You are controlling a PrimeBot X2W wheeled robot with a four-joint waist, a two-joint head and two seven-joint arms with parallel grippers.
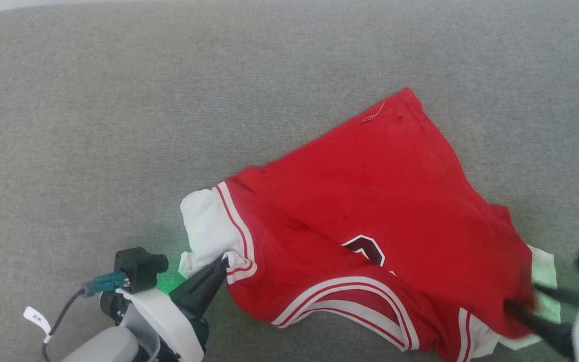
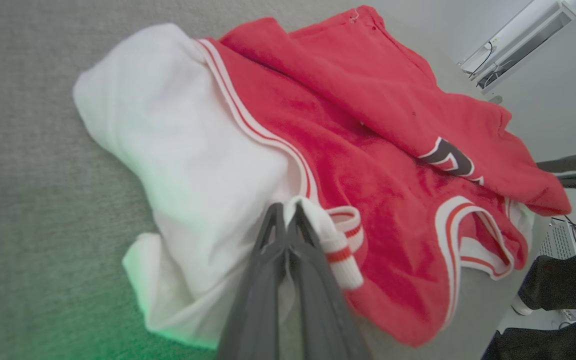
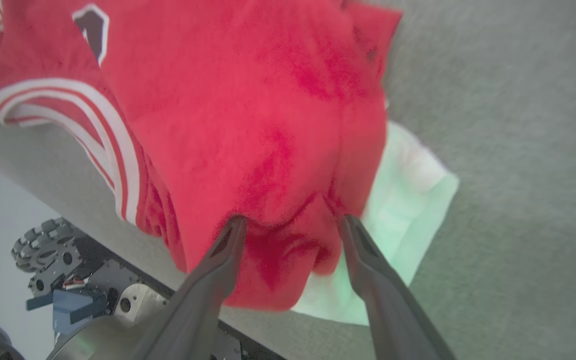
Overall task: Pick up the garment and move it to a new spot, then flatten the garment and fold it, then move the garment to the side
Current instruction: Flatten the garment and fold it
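I see the red jersey [image 1: 370, 201] lying rumpled on the grey upholstered surface [image 1: 118, 100]. My left gripper [image 2: 285, 212] is pinched on its striped cuff [image 2: 340, 245]. My right gripper [image 3: 293, 222] stands spread, with red fabric bunched between its fingers.

A fold of red cloth covers most of the black number print [image 1: 367, 249] on the garment [image 1: 370, 191], so I can't read it. The head view's bottom edge cuts off its lower trim [image 1: 370, 314], and my right fingers [image 1: 546, 329] are a dark blur in that view.
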